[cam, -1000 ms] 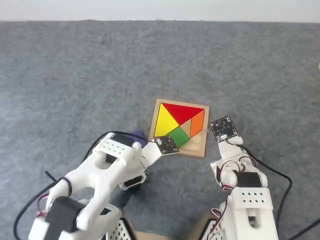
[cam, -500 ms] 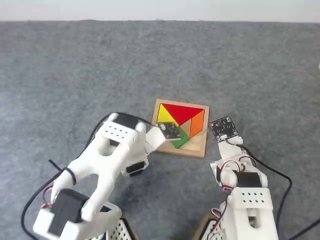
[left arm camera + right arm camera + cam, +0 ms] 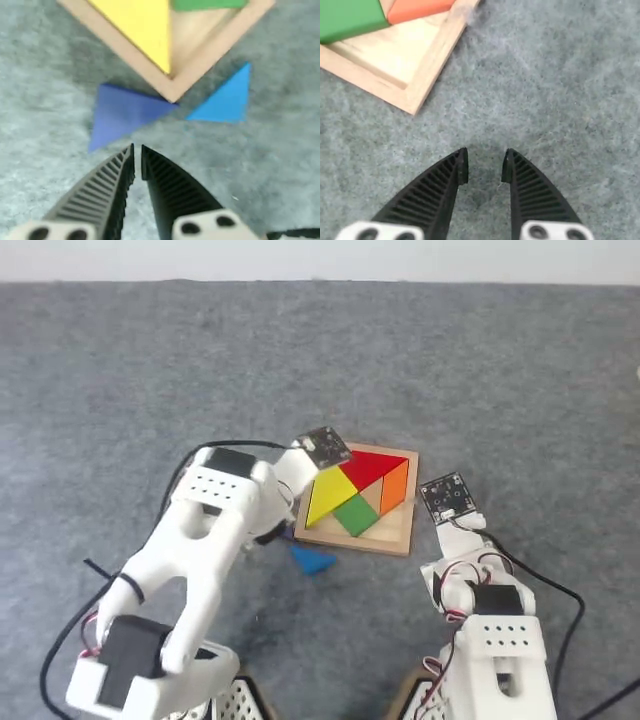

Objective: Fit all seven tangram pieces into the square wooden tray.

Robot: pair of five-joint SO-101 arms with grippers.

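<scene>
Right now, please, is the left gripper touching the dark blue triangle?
Apart: left wrist view shows carpet between the left gripper and the dark blue triangle.

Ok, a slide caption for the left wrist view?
Left gripper near dark blue triangle and light blue triangle, both outside square wooden tray.

Illumination is bright, even and diffuse, arriving from overhead. In the high view the pale wall strip [image 3: 320, 260] at 12 o'clock reads brightest. The white left arm [image 3: 200, 550] throws a soft-edged shadow on the grey felt table surface [image 3: 150, 370] toward 7 o'clock. In the right wrist view, faint shade lies beneath the black right gripper [image 3: 484, 167] at 6 o'clock.
</scene>
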